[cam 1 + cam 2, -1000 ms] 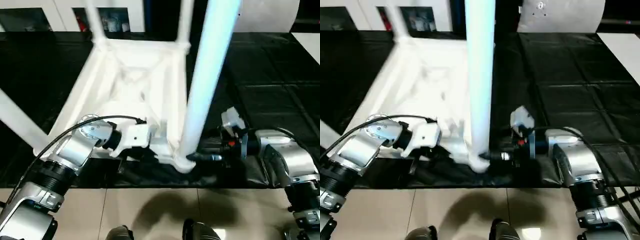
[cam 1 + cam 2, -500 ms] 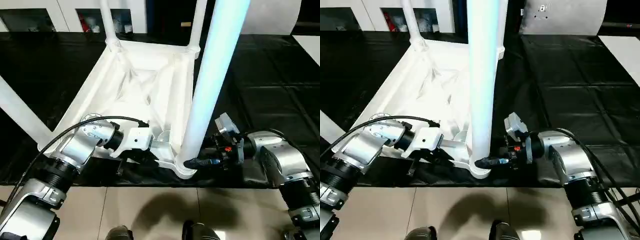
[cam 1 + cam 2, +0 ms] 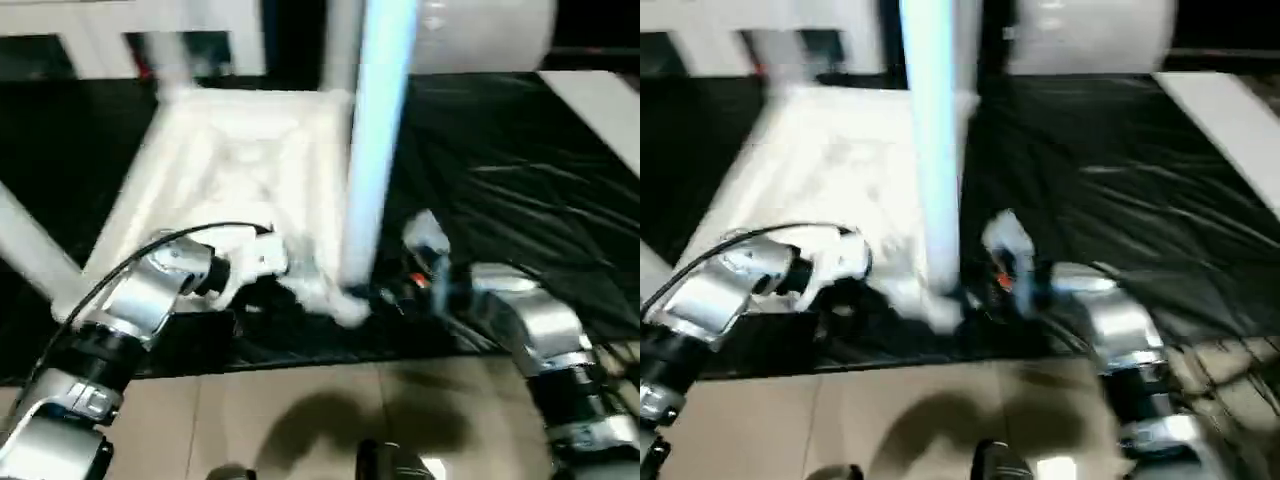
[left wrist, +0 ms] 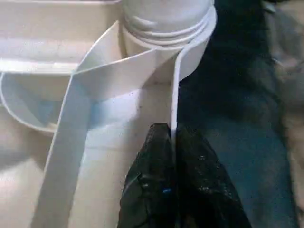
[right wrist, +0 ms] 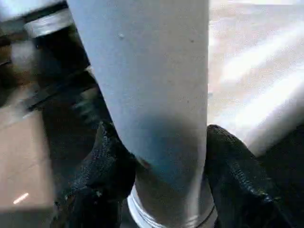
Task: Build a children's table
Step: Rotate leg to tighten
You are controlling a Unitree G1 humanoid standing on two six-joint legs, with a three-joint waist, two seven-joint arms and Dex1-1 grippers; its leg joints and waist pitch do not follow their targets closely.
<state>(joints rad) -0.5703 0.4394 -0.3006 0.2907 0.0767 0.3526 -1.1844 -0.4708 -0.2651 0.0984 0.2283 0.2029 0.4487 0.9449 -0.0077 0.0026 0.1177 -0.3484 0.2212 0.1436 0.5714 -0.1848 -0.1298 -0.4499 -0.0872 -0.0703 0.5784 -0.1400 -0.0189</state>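
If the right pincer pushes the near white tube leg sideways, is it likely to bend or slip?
The smooth white tube leg looks stiff, so it would probably lever its round corner socket rather than bend. Its glossy surface may slip between the right pincer fingers.

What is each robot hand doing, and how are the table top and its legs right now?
tabletop: upside down on the black mat, ribs up.
near leg: upright in the near corner socket.
left gripper: shut on the tabletop's thin rim.
right gripper: one finger on each side of the near leg's base.
far legs: upright at the far corners.
black mat: spread flat under everything.
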